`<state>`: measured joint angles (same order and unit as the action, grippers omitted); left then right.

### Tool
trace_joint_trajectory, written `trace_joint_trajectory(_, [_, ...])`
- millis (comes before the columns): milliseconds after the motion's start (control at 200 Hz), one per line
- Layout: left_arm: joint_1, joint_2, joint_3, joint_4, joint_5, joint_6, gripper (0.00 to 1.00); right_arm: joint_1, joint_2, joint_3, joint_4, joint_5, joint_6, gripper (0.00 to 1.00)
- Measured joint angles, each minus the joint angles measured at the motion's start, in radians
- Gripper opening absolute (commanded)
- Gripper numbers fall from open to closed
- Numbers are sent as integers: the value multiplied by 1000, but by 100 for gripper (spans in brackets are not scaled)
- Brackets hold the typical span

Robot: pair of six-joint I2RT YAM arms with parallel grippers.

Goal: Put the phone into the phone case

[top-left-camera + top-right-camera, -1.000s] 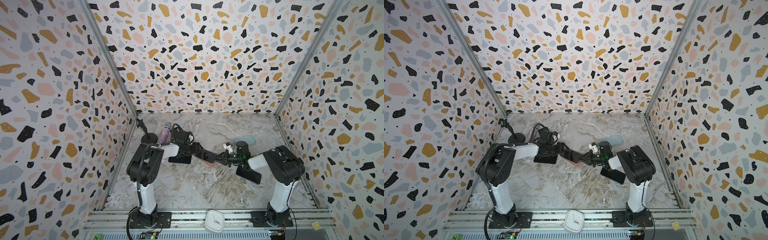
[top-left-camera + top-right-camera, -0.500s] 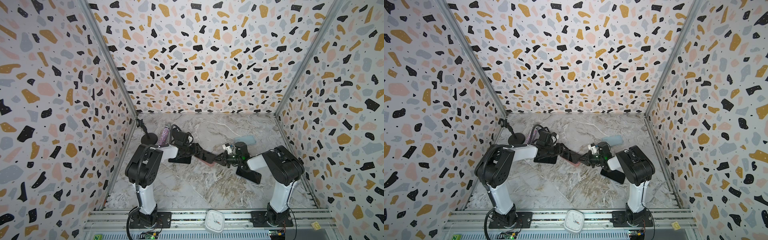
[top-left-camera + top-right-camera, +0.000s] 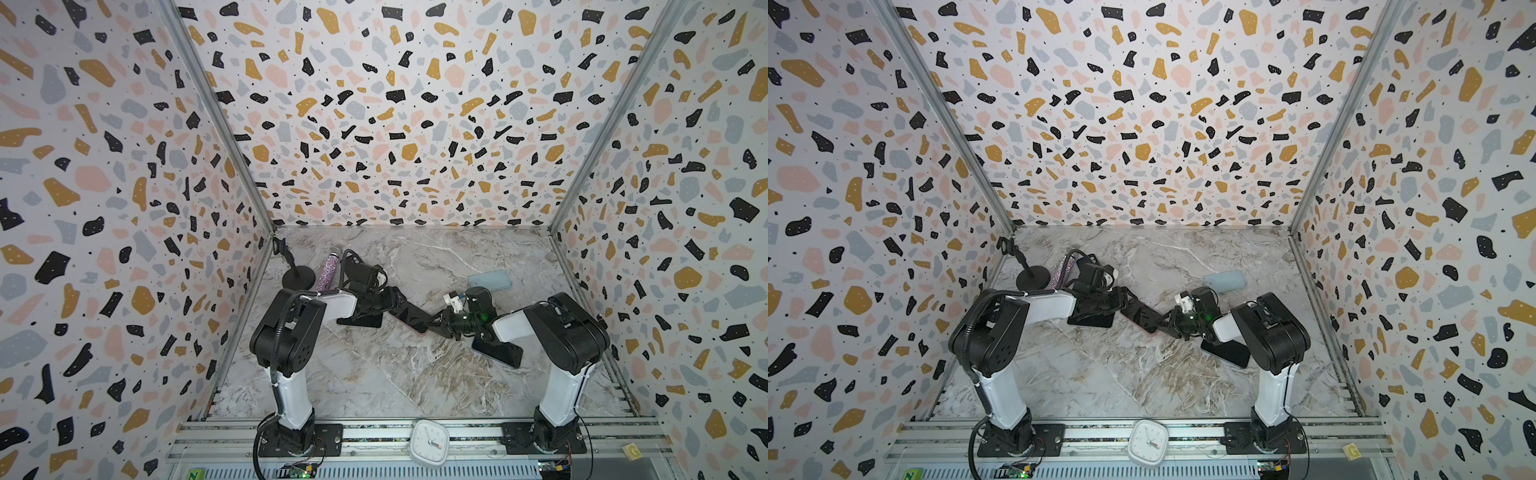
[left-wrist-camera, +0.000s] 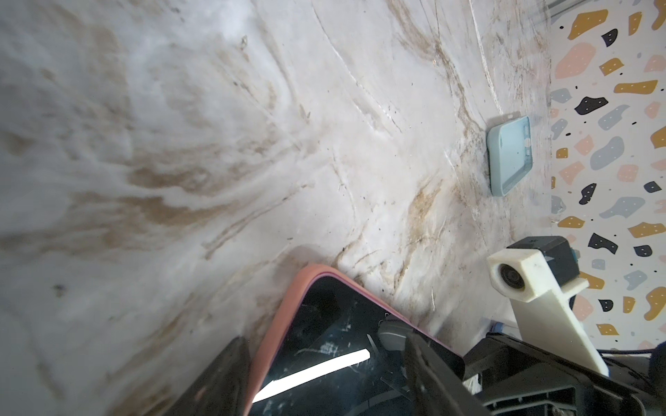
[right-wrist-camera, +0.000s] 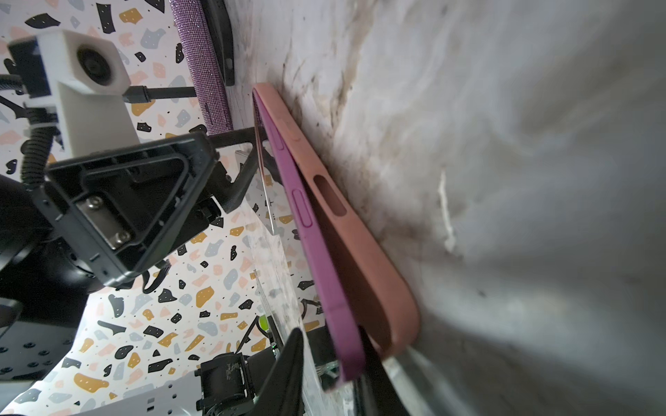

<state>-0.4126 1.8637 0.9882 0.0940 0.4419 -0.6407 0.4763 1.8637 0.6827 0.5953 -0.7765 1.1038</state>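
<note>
Phone [image 5: 317,252] half-seated in pink case [image 5: 364,259], my grippers meeting over it: left gripper [image 3: 401,305] spread across it, right gripper's [image 3: 436,322] grip I cannot tell. Blue case [image 3: 489,281] at two o'clock; black phone [image 3: 498,353] at four.

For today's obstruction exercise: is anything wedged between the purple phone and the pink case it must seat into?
Yes, a fingertip. In the right wrist view the phone is seated at one end of the pink case and lifted out at the other; a fingertip of my right gripper is in the gap there.
</note>
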Motion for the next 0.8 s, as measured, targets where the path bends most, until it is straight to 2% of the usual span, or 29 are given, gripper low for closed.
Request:
trace_joint_trajectory(641, [-14,-7,13,-61,10,11,69,14,-145,28,-310,117,-109,42])
trace_joint_trajectory(801, [-13,-14,28,-86,0,22,69,20,-170,38,-370,140,-133,49])
